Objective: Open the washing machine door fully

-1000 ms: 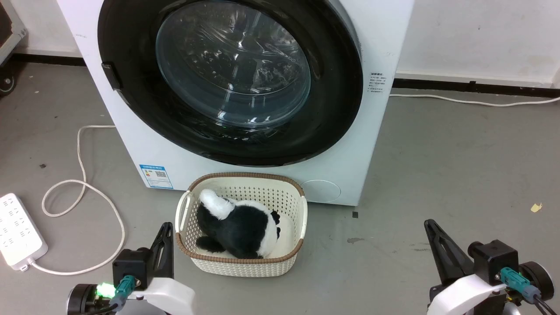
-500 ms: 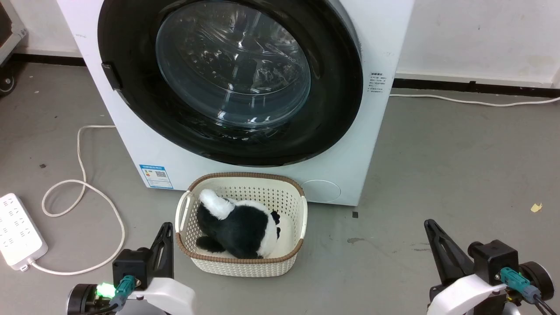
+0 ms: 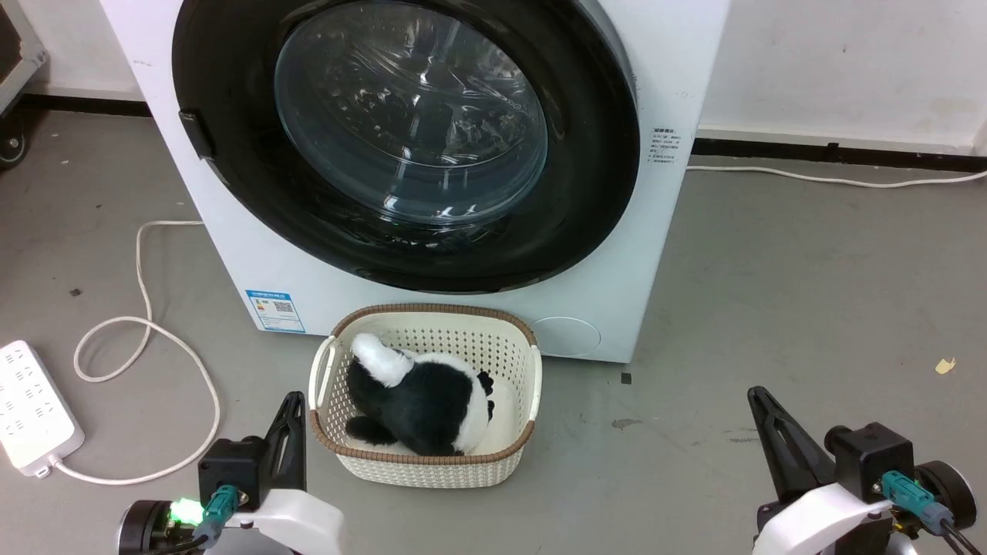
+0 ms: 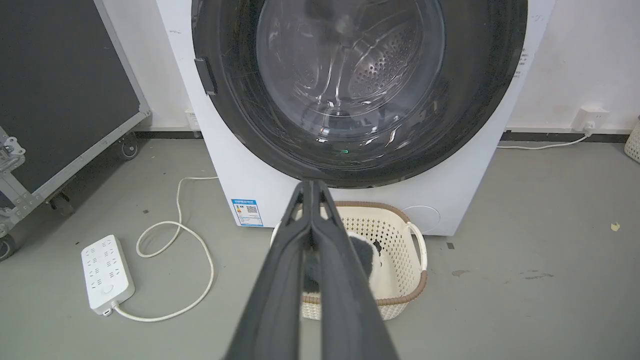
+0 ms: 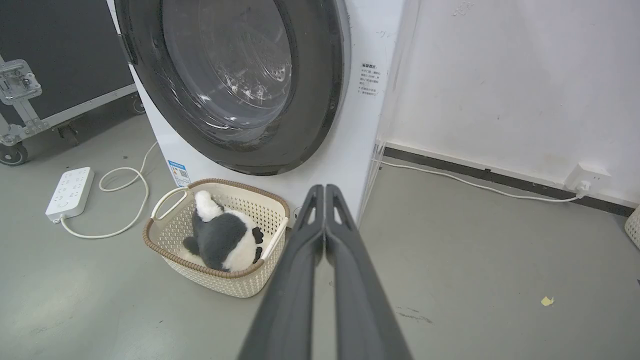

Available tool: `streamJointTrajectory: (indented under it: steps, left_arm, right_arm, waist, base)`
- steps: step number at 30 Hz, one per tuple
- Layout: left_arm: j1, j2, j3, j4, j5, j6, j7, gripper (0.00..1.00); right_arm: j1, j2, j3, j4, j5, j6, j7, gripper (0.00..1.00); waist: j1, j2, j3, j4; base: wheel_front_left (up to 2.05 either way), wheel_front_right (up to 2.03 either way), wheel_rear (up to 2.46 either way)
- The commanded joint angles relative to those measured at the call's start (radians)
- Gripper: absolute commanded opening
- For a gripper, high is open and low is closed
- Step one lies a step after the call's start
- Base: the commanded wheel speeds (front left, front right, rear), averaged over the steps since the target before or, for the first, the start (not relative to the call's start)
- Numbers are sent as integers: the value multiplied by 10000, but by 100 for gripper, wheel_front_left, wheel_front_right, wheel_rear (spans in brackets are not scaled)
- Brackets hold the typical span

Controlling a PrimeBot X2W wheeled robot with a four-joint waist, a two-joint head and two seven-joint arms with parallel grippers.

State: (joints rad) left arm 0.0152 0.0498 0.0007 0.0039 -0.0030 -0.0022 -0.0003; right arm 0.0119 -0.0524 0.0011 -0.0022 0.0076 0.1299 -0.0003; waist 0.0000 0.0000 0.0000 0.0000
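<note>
While the washing machine door [image 3: 409, 139], glossy black around clear glass, sits closed, a basket [image 3: 432, 310] holding a plush toy [image 3: 420, 405] stands before it. Left gripper [image 4: 311, 182] and right gripper [image 5: 325, 187]: fingers pressed together, empty.

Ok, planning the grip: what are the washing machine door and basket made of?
Washing machine door: glossy black rim, probably plastic, mirroring the room; clear bulging centre, glass or plastic. Basket: matte cream perforated plastic, apparently, with brown woven-look rim.

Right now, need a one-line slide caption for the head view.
Closed washing machine door, plush toy in basket at its foot, left gripper and right gripper low, touching nothing.
</note>
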Motion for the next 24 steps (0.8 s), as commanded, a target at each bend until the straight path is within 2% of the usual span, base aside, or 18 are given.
streamJointTrajectory:
  steps: [1, 4, 5, 24]
  left_arm:
    - [-152, 5, -7, -39, 30, 22, 3, 0]
    - [-152, 5, -7, -39, 30, 22, 3, 0]
    - [0, 0, -6, 0, 0, 0, 0, 100]
    - [-10, 1, -157, 29, -76, 118, -322, 100]
  right_arm:
    - [-119, 22, -11, 22, -76, 8, 3, 0]
    - [-119, 22, -11, 22, -76, 8, 3, 0]
    - [0, 0, -4, 0, 0, 0, 0, 100]
    - [-34, -18, 9, 24, 218, 1, -324, 100]
  waist:
    - [0, 0, 0, 0]
    - [0, 0, 0, 0]
    - [0, 0, 0, 0]
    - [1, 0, 100, 9]
  base:
    - [0, 0, 0]
    - [0, 0, 0]
    - [0, 0, 0]
    - [0, 0, 0]
